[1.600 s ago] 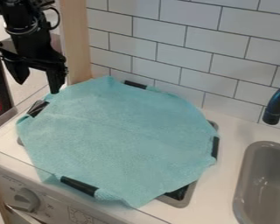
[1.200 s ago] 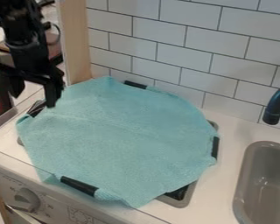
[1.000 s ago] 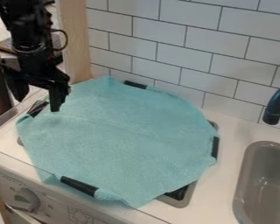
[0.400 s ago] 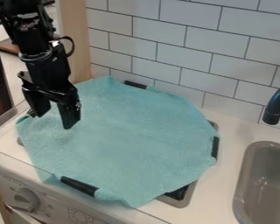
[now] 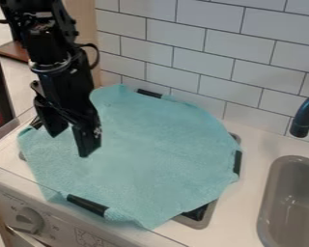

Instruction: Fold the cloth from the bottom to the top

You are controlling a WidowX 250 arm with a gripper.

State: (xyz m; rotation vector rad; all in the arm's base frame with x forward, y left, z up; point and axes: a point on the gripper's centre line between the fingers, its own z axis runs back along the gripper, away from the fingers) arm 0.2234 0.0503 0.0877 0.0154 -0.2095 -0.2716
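Gripper (image 5: 72,144) over left part of cloth, fingers spread apart, tips pointing down; hard to judge whether they touch fabric. Teal cloth (image 5: 157,154) beneath, lying broad and mostly flat, reaching well right of gripper. Black bar (image 5: 87,205) at cloth edge, nearer camera. Knob (image 5: 28,220) below, left. Tiled wall (image 5: 183,43) behind. Farther right, faucet (image 5: 302,120), grey sink (image 5: 268,202).

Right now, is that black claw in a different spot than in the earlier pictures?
Yes. Judged against the wooden panel, the gripper has moved rightward and lower in the view, and now hangs over the left part of the cloth.
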